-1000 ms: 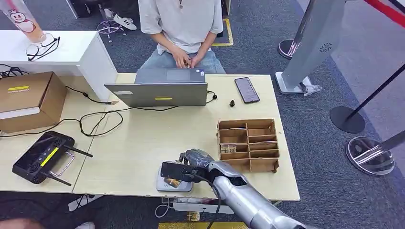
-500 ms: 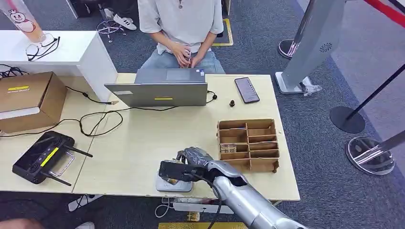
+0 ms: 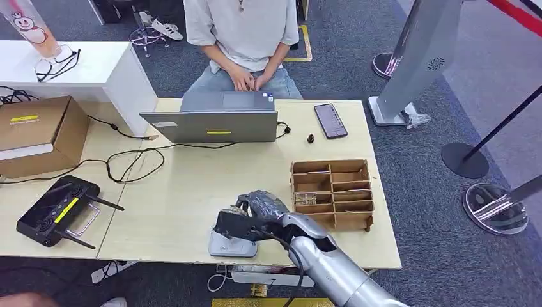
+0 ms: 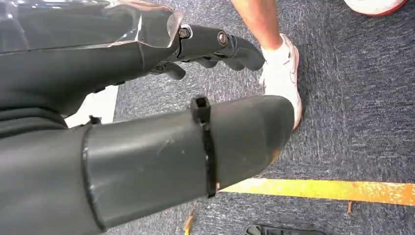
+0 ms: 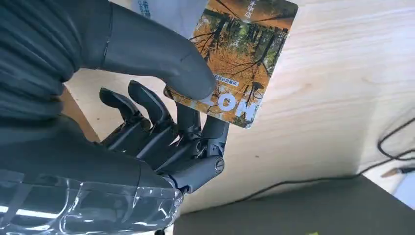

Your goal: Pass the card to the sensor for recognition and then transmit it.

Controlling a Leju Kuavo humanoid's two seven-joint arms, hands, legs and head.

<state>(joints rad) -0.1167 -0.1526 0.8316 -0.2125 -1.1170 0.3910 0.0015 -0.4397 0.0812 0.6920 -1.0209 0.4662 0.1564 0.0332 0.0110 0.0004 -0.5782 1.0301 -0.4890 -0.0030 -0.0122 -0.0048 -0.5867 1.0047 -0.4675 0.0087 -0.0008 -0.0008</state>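
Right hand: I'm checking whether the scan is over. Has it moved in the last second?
Yes, slightly. The right hand with the card has risen over the sensor.

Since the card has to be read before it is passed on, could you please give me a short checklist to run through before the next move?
1. Card held firmly: ok. The right hand pinches the card between thumb and fingers.
2. Card over the sensor: ok. In the head view the right hand is above the white sensor at the table's near edge.
3. Card flat on or touching the sensor: not ok; the hand has lifted it off the sensor.
4. Recognition confirmed: cannot tell; no indicator is visible.
5. Left hand out of the way: ok. It hangs over the carpet.
6. Receiver ready: not ok. The person has both hands in their lap behind the laptop.
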